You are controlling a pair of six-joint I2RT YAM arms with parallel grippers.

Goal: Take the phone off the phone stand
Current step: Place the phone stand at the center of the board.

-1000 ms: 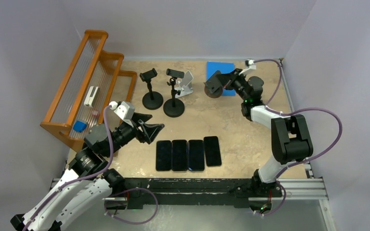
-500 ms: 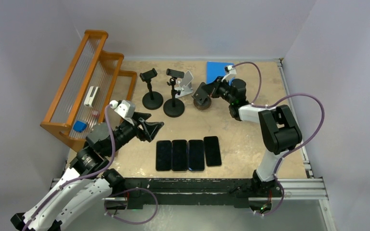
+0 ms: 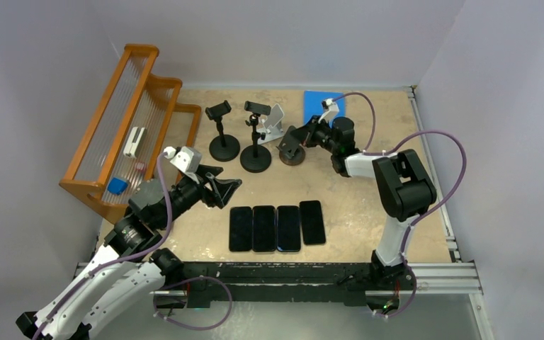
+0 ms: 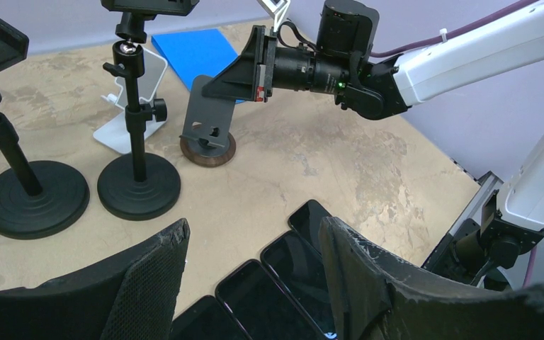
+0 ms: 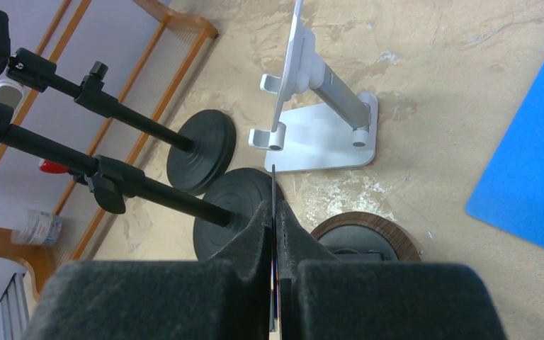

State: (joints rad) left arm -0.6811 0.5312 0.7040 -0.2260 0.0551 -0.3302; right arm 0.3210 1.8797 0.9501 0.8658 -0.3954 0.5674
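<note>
Lower centre of the top view: row of four phones lying flat on the tabletop, long axes running near to far, edges touching or nearly so. No stand shows a phone.

Left gripper hovers just upper left of the row, jaws open and empty; this arm is the nearer one to the phones.

Farther up: two black pole stands, clamps bare, and a white stand.

Right gripper, jaws closed on the top edge of the wooden-based phone stand.

- Left wrist view shows its plate tilted and bare.
- Right wrist view gives only a thin edge between the pads.
- Base looks down on the tabletop; cannot tell for certain.

Judgement: removal looks done.
</note>
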